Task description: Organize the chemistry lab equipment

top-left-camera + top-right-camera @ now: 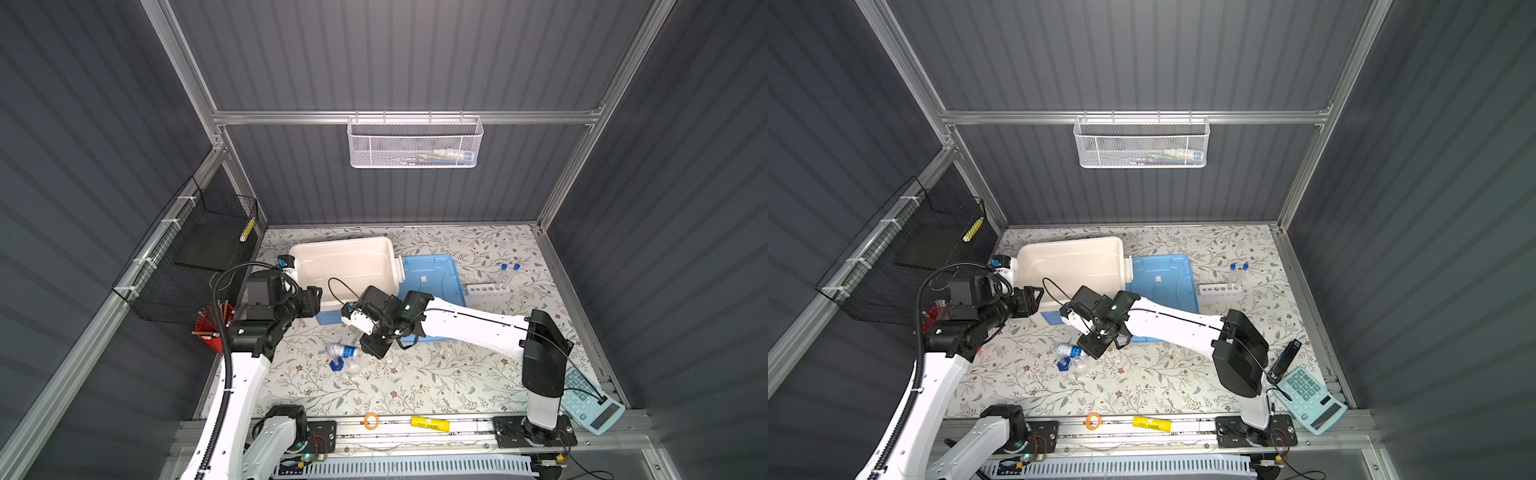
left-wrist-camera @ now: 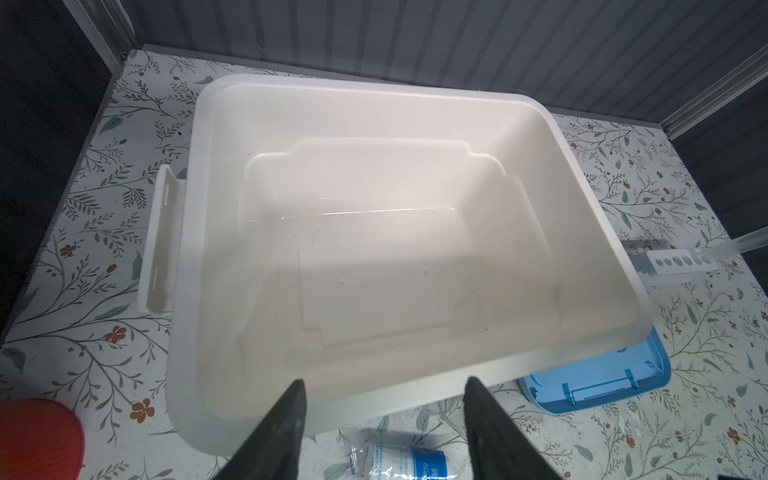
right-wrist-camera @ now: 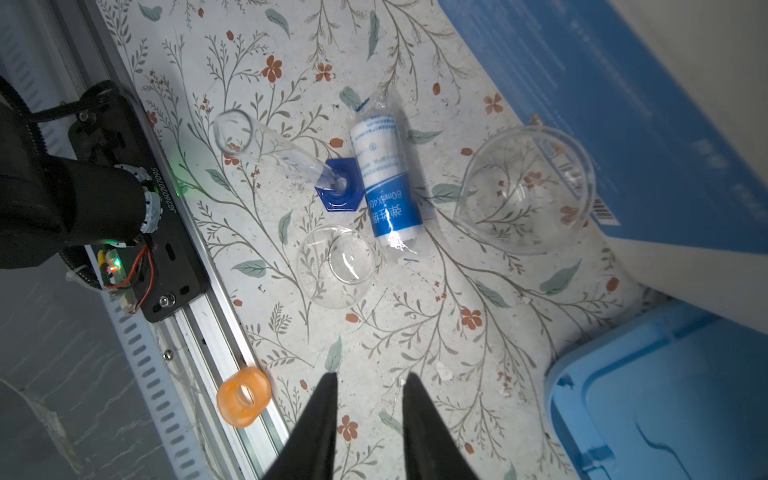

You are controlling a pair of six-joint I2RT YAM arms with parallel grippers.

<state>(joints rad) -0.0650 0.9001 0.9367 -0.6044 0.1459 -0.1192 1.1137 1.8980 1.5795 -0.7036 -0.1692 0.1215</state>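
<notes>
At lower centre of both top views, a clear cylinder on a blue hexagonal base (image 3: 286, 160), a white blue-labelled bottle in clear film (image 3: 384, 178) and a round clear flask (image 3: 336, 266) are grouped on the floral table surface (image 1: 415, 386).

- Cylinder: appears to stand on its base, mouth up.
- Bottle: lies on its side just beside the base. Its long axis runs roughly across the frame, blue end toward the right gripper (image 3: 370, 376).
- A wide clear beaker (image 3: 523, 191) stands apart from the group, near the front wall of the white rectangular plastic tub (image 2: 199, 249).

Bare surface extends from the group down to the front rail (image 1: 457, 426) and out to the right.

Right gripper: above the surface beside the group, jaws narrowly apart, nothing between them.

Left gripper (image 2: 384, 381): left of centre, jaws wide apart and empty, over the tub's near rim. The tub's right end covers the left edge of the blue plastic lid (image 1: 436, 278).

White holed rack (image 1: 488, 289): middle right, long axis across the frame. Two blue-capped long tubes (image 1: 509, 276) stand upright at its right end, well apart from both grippers.
</notes>
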